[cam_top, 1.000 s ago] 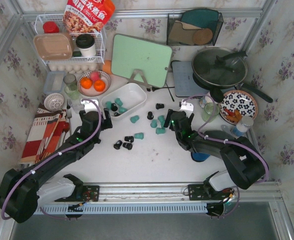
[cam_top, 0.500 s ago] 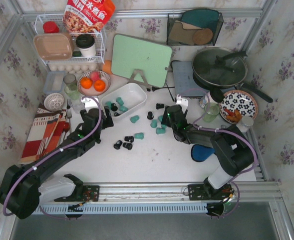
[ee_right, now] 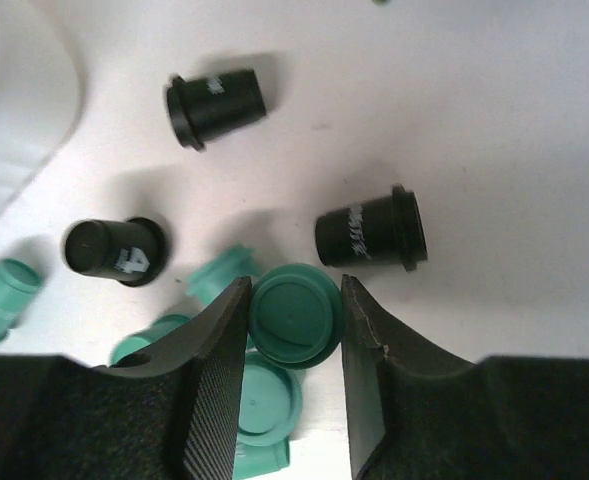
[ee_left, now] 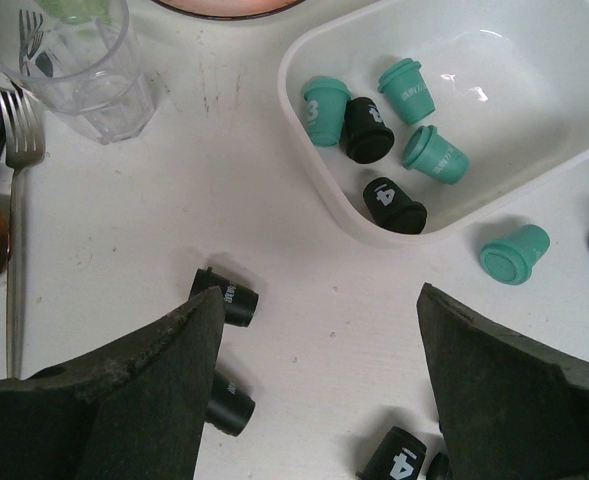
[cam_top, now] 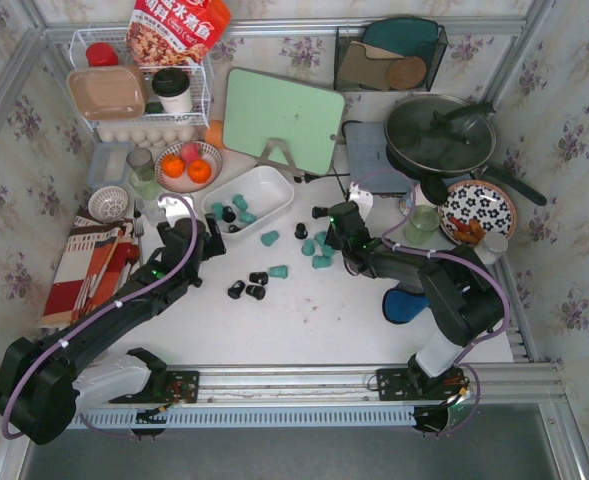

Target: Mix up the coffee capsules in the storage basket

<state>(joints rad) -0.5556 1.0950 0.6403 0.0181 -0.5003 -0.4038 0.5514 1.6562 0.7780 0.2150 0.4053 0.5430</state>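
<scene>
1. Now, a teal capsule [ee_right: 292, 325] is clamped end-on between the fingers of the right pincer [ee_right: 294, 295], among other coffee capsules [ee_right: 369, 235] lying on the surface [ee_right: 534, 120].
2. The storage basket [cam_top: 274, 187] is found to the left of that pincer and slightly farther off, its long axis set diagonally; five capsules are seen inside it.
3. The left pincer [ee_left: 319, 340] is held wide and empty just beside the basket's near wall. The left arm is thus judged nearer, though a leftward carry is called for from the loaded right pincer.

Bright even light, soft shadows; right wrist close-up slightly blurred.
</scene>
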